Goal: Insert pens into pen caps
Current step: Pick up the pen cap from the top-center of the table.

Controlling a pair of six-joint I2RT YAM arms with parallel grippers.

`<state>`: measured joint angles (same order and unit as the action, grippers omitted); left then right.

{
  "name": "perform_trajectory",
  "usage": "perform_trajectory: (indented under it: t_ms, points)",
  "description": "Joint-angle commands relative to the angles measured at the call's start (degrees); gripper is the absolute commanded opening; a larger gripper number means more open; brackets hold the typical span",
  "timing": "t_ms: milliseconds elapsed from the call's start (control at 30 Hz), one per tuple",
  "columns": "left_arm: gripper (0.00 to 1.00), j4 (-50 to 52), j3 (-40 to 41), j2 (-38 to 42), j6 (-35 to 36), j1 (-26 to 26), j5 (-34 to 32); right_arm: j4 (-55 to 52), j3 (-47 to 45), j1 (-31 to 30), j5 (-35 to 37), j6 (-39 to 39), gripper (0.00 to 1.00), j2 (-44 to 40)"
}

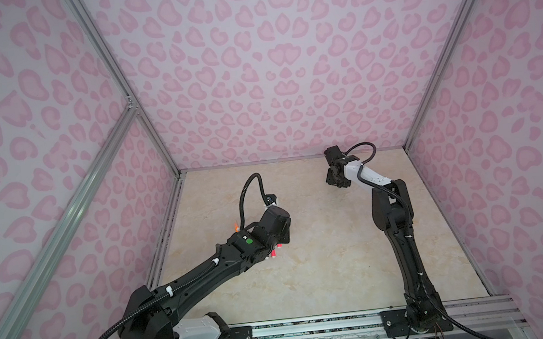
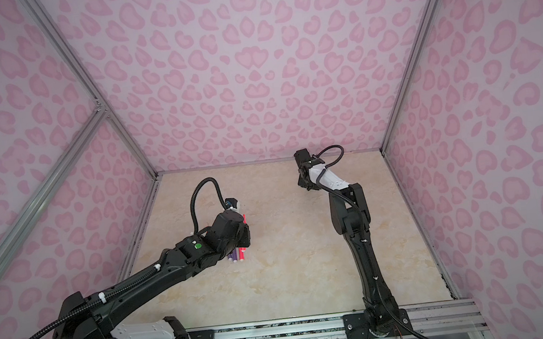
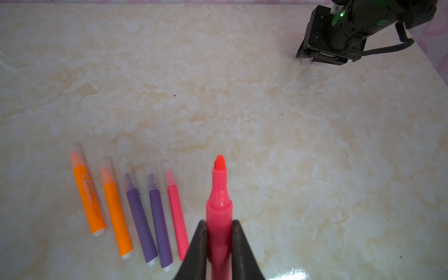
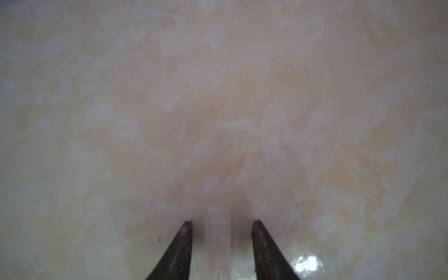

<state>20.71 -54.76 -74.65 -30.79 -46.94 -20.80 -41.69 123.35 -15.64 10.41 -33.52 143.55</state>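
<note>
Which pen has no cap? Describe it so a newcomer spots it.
On the beige marbled table, five capped pens lie in a row. Beside them, the left gripper clamps a pink-red pen, the only one with a bare tip.

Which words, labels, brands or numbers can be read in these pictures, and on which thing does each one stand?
No text can be read.
Orange pen at the end of the row: pale print along its barrel, too blurred to read.
The other pens: no print shows.
</note>
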Motion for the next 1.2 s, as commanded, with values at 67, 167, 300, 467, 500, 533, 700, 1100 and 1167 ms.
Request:
perform_trajectory:
  t_ms: [67, 167, 300, 467, 500, 533, 700, 1100, 1167]
  points:
    - [0.03, -0.4, -0.4, 0.7, 0.1, 0.0, 0.0, -2.9, 1.5, 0.1, -1.4, 0.7, 0.39, 2.0]
    - [0.03, -0.4, -0.4, 0.7, 0.1, 0.0, 0.0, -3.0, 1.5, 0.1, -1.7, 0.8, 0.35, 2.1]
    - [0.03, -0.4, -0.4, 0.7, 0.1, 0.0, 0.0, -3.0, 1.5, 0.1, -1.8, 0.9, 0.29, 2.3]
    - [0.03, -0.4, -0.4, 0.8, 0.0, 0.0, 0.1, -3.2, 1.3, 0.1, -2.1, 0.8, 0.28, 1.9]
    - [0.03, -0.4, -0.4, 0.8, 0.1, 0.0, 0.0, -3.2, 1.3, 0.1, -2.1, 0.7, 0.29, 1.8]
    - [0.03, -0.4, -0.4, 0.7, 0.1, 0.0, 0.0, -3.3, 1.1, 0.1, -2.2, 0.8, 0.30, 1.6]
    - [0.03, -0.4, -0.4, 0.8, 0.1, 0.0, 0.1, -2.3, -0.4, -0.2, -2.1, 0.9, 0.31, 0.6]
    - [0.03, -0.3, -0.2, 1.2, 0.1, -0.1, 0.1, -3.0, 1.0, 0.2, -2.5, 1.2, 0.18, 2.0]
    - [0.03, -0.3, -0.3, 1.3, 0.1, 0.0, 0.0, -3.0, 1.1, 0.2, -2.6, 1.2, 0.14, 2.2]
